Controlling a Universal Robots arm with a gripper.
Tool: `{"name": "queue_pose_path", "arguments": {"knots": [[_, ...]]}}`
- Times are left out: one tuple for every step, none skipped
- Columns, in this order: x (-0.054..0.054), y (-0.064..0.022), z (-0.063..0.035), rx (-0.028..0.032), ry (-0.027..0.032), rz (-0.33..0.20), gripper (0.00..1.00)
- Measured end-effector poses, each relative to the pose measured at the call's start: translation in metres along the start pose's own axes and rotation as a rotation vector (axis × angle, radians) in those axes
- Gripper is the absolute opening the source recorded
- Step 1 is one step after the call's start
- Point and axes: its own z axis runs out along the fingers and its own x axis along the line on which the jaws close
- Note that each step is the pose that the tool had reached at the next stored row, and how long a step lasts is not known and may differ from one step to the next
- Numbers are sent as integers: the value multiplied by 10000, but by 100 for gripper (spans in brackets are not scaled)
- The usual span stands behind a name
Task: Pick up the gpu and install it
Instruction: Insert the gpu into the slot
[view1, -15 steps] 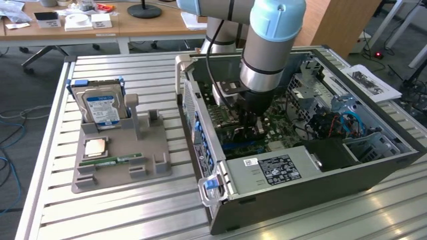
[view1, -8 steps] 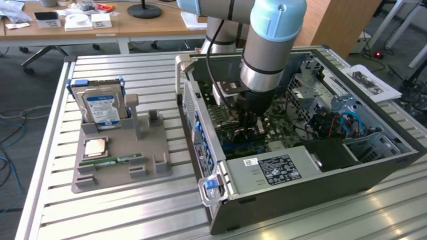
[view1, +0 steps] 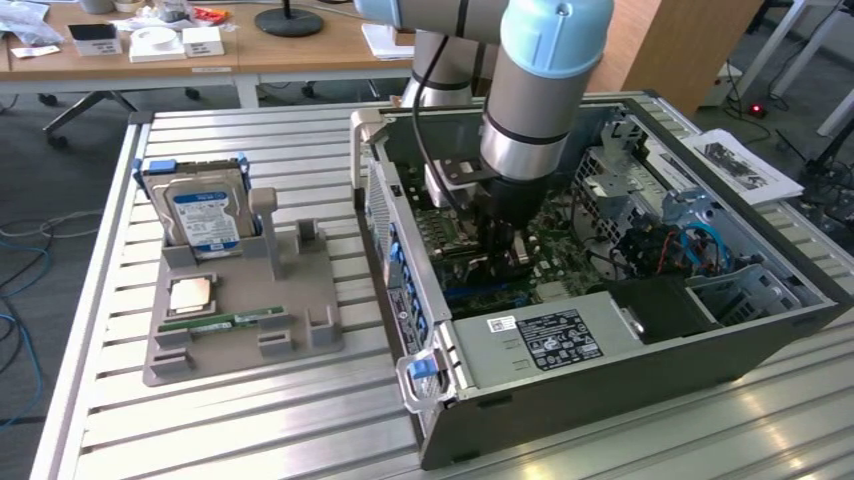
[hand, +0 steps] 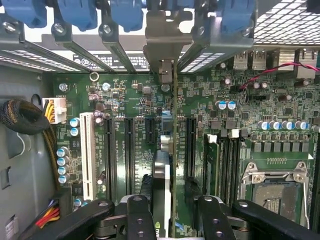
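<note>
1. Where the arm drops into the open computer case (view1: 641, 385) in the exterior view, the end effector (view1: 505, 262) sits low over the motherboard, near the middle of the case. From here the arm hides what lies between its fingers.
2. At nine o'clock from the case, a grey tray (view1: 234, 335) rests on the slatted metal surface (view1: 267, 440), well apart from the arm. A hard drive (view1: 203, 215) with a blue label stands upright at the tray's twelve o'clock end. A square processor chip (view1: 191, 293) lies flat below it, and a narrow green memory stick (view1: 220, 323) lies at six o'clock from the chip.
3. A power supply (view1: 547, 340) with a white-and-black label fills the case's six o'clock corner.
4. In the wrist view the gpu (hand: 169, 150) stands on edge on the green motherboard (hand: 125, 100). It runs straight out from between the two black fingers (hand: 137, 215) toward the rear of the case, and its metal bracket (hand: 162, 45) sits among the blue slot latches (hand: 80, 12).
5. The end effector is open. Its fingers flank the card, and a strip of board shows between the card and one finger, so nothing is clamped.
6. A white expansion slot (hand: 88, 150) lies on one side of the card, and the memory slots (hand: 222, 160) and the empty processor socket (hand: 272, 180) lie on the other.
</note>
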Motion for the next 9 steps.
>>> {"name": "queue_pose_path", "arguments": {"knots": [[-3,0,-8,1,-2,0,40],[-5,-1,-18,1,-1,1,40],[-5,-1,-24,0,-1,0,40],[-6,-1,-30,0,-1,1,40],[-6,-1,-35,1,-1,1,40],[-6,-2,-39,1,-2,1,40],[-6,-2,-42,1,-2,1,40],[-6,-2,-43,2,-3,1,40],[-6,-2,-43,2,-4,1,40]]}}
